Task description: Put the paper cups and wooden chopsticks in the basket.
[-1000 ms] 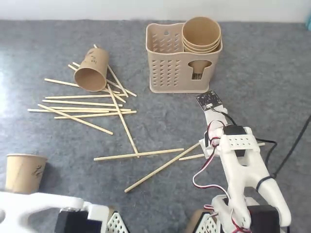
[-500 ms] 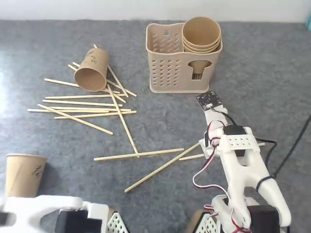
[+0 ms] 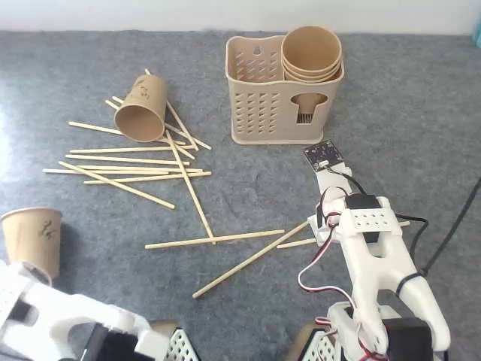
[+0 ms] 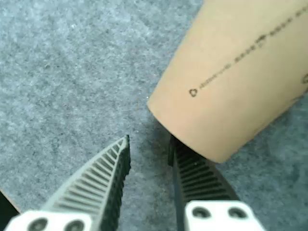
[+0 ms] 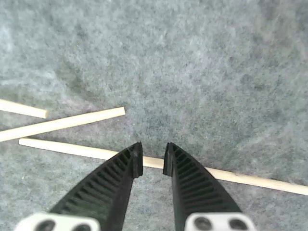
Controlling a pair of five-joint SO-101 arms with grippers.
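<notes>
A tan slotted basket (image 3: 263, 105) stands at the far middle with stacked paper cups (image 3: 311, 51) in one compartment. Another paper cup (image 3: 143, 109) lies on its side among scattered wooden chopsticks (image 3: 135, 162). A third paper cup (image 3: 31, 239) stands tilted at the near left. In the left wrist view this cup (image 4: 236, 77) rests against the outside of one finger of my left gripper (image 4: 148, 147), which is mostly closed with bare carpet between its fingers. My right gripper (image 5: 151, 147) is narrowly open just above a chopstick (image 5: 250, 179), holding nothing.
Grey carpet covers the table. More chopsticks (image 3: 214, 239) lie across the middle, reaching under the right arm (image 3: 368, 248). The left arm (image 3: 52, 316) sits at the near left edge. Two more chopstick ends (image 5: 72, 122) lie beside the right gripper.
The near-left cup has shifted away from the front edge and tilted. The left arm has moved at the bottom left. The right arm has kept still.
</notes>
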